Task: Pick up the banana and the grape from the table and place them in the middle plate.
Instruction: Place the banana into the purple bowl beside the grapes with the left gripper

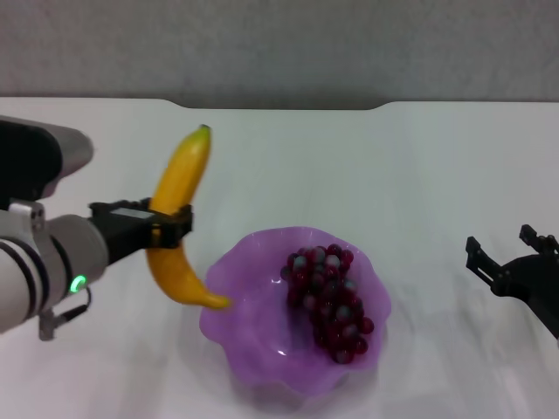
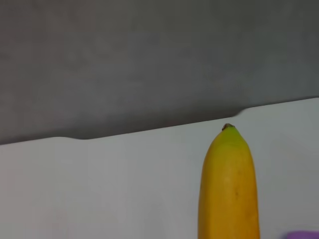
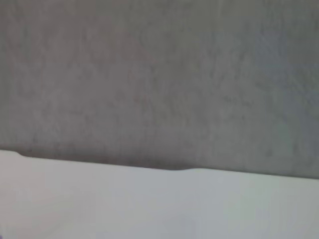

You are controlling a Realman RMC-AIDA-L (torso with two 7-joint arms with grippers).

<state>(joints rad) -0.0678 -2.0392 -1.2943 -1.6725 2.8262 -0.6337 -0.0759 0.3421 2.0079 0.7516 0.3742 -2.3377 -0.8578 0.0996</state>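
My left gripper (image 1: 164, 229) is shut on the banana (image 1: 179, 179), holding it by its middle at the left of the table (image 1: 419, 166). The banana stands nearly upright, its stem tip pointing to the far side and its lower end touching or just over the left rim of the middle plate (image 1: 253, 349). The left wrist view shows the banana's (image 2: 228, 189) upper half against the white tabletop. The grape (image 1: 330, 301) bunch lies inside the purple plate, right of centre. My right gripper (image 1: 505, 255) hovers open at the right edge, holding nothing.
The white table has a notched far edge (image 1: 279, 106), with a grey wall behind it. The purple plate's rim (image 2: 303, 234) shows as a sliver in the left wrist view. The right wrist view shows only tabletop (image 3: 149, 204) and wall.
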